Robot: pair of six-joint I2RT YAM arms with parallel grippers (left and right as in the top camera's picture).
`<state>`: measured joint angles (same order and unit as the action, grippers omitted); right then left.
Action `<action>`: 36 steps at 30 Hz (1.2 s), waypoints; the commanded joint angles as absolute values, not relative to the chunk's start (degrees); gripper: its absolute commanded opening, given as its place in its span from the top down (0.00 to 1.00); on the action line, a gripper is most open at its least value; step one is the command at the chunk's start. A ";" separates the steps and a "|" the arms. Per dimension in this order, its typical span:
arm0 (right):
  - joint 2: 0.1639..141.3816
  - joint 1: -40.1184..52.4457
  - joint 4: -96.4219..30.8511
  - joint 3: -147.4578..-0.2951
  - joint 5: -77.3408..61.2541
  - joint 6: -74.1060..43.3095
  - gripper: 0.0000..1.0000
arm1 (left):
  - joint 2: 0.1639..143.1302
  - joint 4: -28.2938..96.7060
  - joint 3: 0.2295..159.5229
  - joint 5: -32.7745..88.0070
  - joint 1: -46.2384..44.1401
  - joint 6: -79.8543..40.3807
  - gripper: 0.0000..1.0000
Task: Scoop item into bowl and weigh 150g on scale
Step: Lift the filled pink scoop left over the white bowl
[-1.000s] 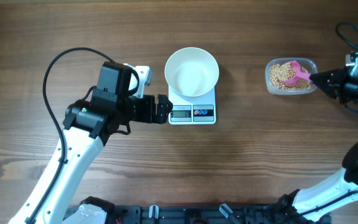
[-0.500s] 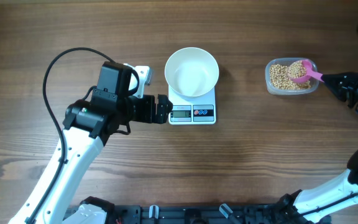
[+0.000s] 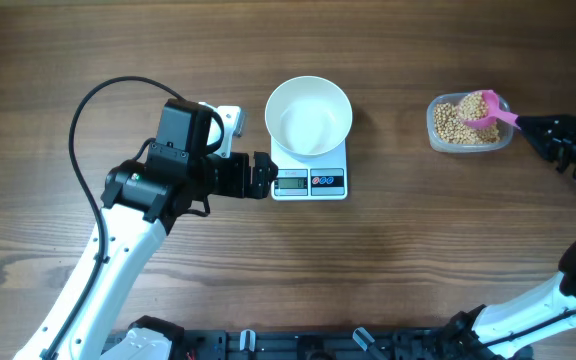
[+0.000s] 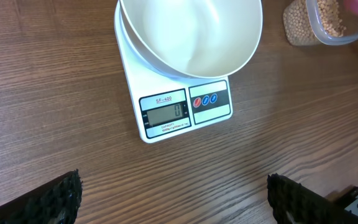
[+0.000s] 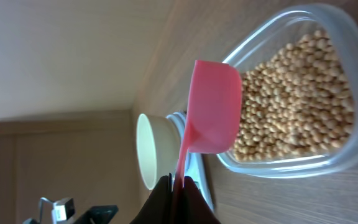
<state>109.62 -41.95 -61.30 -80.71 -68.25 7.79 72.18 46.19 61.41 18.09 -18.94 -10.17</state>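
I look across a dark brown wood-grain tabletop, evenly lit, and beyond one edge I see a plain pale beige wall meeting a flat brown wooden panel.

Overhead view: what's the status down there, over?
Right claw shut on pink scoop, at tub of beans. Left claw open beside scale. Bowl on scale, empty, reading zero. Nothing blocking.

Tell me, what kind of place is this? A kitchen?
Probably a robot lab, not a real kitchen. A left arm and a right arm sit at a wooden table with a loose cable, plus a scale, a bowl and a tub of beans.
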 commanded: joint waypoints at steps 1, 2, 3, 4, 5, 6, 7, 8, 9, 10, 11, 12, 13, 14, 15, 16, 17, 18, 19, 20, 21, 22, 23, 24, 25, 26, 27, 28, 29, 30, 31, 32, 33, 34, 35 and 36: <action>110.50 -42.09 -61.36 -80.12 -73.89 9.54 0.96 | 72.34 46.04 60.90 18.98 -19.18 -9.28 0.00; 110.50 -42.09 -61.39 -80.12 -73.91 9.52 0.96 | 72.34 46.04 60.90 18.98 -19.18 -9.28 0.00; 110.50 -42.09 -61.41 -80.12 -74.08 9.54 0.96 | 72.34 46.04 60.90 18.98 -19.18 -9.28 0.00; 110.50 -42.09 -61.43 -80.12 -74.37 9.54 0.96 | 72.34 46.04 60.90 18.98 -19.18 -9.28 0.00; 110.50 -42.09 -61.45 -80.12 -74.76 9.61 0.96 | 72.34 46.04 60.90 18.98 -19.18 -9.28 0.00; 110.50 -42.09 -61.63 -80.12 -75.55 9.96 0.96 | 72.34 46.02 60.90 18.98 -19.18 -9.28 0.00; 110.50 -42.09 -61.95 -80.12 -77.01 10.63 0.96 | 72.34 46.04 60.90 18.98 -19.18 -9.28 0.00; 110.50 -42.09 -62.11 -80.12 -77.87 10.74 0.96 | 72.34 46.04 60.90 18.98 -19.18 -9.28 0.00; 110.50 -42.09 -62.22 -80.12 -78.54 10.74 0.96 | 72.34 46.04 60.90 18.98 -19.18 -9.28 0.00; 110.50 -42.06 -62.22 -80.12 -78.96 10.74 0.96 | 72.34 46.04 60.90 18.98 -19.18 -9.28 0.00; 110.50 -42.00 -62.24 -80.12 -80.09 10.76 0.96 | 72.34 46.02 60.90 18.98 -19.18 -9.28 0.00; 110.50 -41.95 -62.26 -80.12 -81.01 10.79 0.96 | 72.34 46.04 60.90 18.98 -19.18 -9.28 0.00; 110.50 -41.95 -62.33 -80.12 -81.76 10.76 0.96 | 72.34 46.04 60.90 18.98 -19.18 -9.28 0.00; 110.50 -41.91 -62.46 -80.12 -83.35 10.79 0.96 | 72.34 46.04 60.90 18.98 -19.18 -9.28 0.00; 110.50 -41.87 -62.52 -80.12 -84.64 10.74 0.96 | 72.34 46.04 60.90 18.98 -19.18 -9.28 0.00; 110.50 -41.76 -62.50 -80.12 -85.84 10.74 0.96 | 72.34 46.04 60.90 18.98 -19.18 -9.28 0.00; 110.48 -41.58 -62.50 -80.12 -86.85 10.70 0.96 | 72.34 46.04 60.90 18.98 -19.18 -9.28 0.00; 110.48 -41.28 -62.50 -80.12 -87.66 10.52 0.96 | 72.34 46.04 60.90 18.98 -19.18 -9.28 0.00; 110.48 -40.93 -62.50 -80.12 -88.38 10.41 0.96 | 72.34 46.04 60.90 18.98 -19.18 -9.28 0.00; 110.48 -40.42 -62.50 -80.12 -88.97 10.37 0.96 | 72.34 46.04 60.90 18.98 -19.18 -9.28 0.00; 110.48 -39.86 -62.57 -80.12 -89.34 10.31 0.96 | 72.34 46.04 60.90 18.98 -19.18 -9.28 0.00; 110.48 -38.96 -62.72 -80.12 -89.71 10.28 0.96 | 72.34 46.04 60.90 18.98 -19.18 -9.28 0.00; 110.48 -38.13 -62.83 -80.12 -89.78 10.26 0.96 | 72.34 46.04 60.90 18.98 -19.18 -9.28 0.00; 110.48 -36.99 -62.81 -80.12 -90.13 10.20 0.96 | 72.34 46.04 60.90 18.98 -19.18 -9.28 0.00; 110.48 -36.03 -62.76 -80.12 -90.13 9.58 0.96 | 72.34 46.04 60.90 18.98 -19.18 -9.28 0.00; 110.48 -35.20 -62.54 -80.12 -90.13 8.75 0.96 | 72.34 46.04 60.90 18.98 -19.18 -9.28 0.00; 110.48 -33.87 -62.30 -80.14 -90.24 7.92 0.96 | 72.34 46.04 60.90 18.98 -19.18 -9.28 0.00; 110.48 -32.69 -61.93 -80.14 -90.74 7.27 0.96 | 72.34 46.04 60.90 18.98 -19.18 -9.28 0.00; 110.48 -31.81 -61.84 -80.14 -91.50 7.31 0.96 | 72.34 46.04 60.90 18.98 -19.18 -9.28 0.00; 110.48 -30.57 -61.71 -80.14 -92.55 7.29 0.96 | 72.34 46.04 60.90 18.98 -19.18 -9.28 0.00; 110.48 -29.34 -61.71 -80.14 -92.99 7.09 0.96 | 72.34 46.04 60.90 18.98 -19.18 -9.28 0.00; 110.48 -28.42 -61.58 -80.14 -92.97 6.46 0.96 | 72.34 46.04 60.90 18.98 -19.18 -9.28 0.00; 110.48 -26.96 -61.04 -80.14 -92.95 5.74 0.96 | 72.34 46.04 60.90 18.98 -19.18 -9.28 0.00; 110.48 -25.80 -60.80 -80.14 -92.86 5.78 0.96 | 72.34 46.04 60.90 18.98 -19.18 -9.28 0.00; 110.48 -24.29 -60.36 -80.14 -92.88 5.74 0.96 | 72.34 46.04 60.90 18.98 -19.18 -9.28 0.00; 110.48 -23.09 -60.01 -80.14 -92.86 5.54 0.96 | 72.34 46.04 60.90 18.98 -19.18 -9.28 0.00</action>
<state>109.62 -26.50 -60.95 -80.71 -88.99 6.37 72.18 46.17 61.41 18.09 -18.94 -10.20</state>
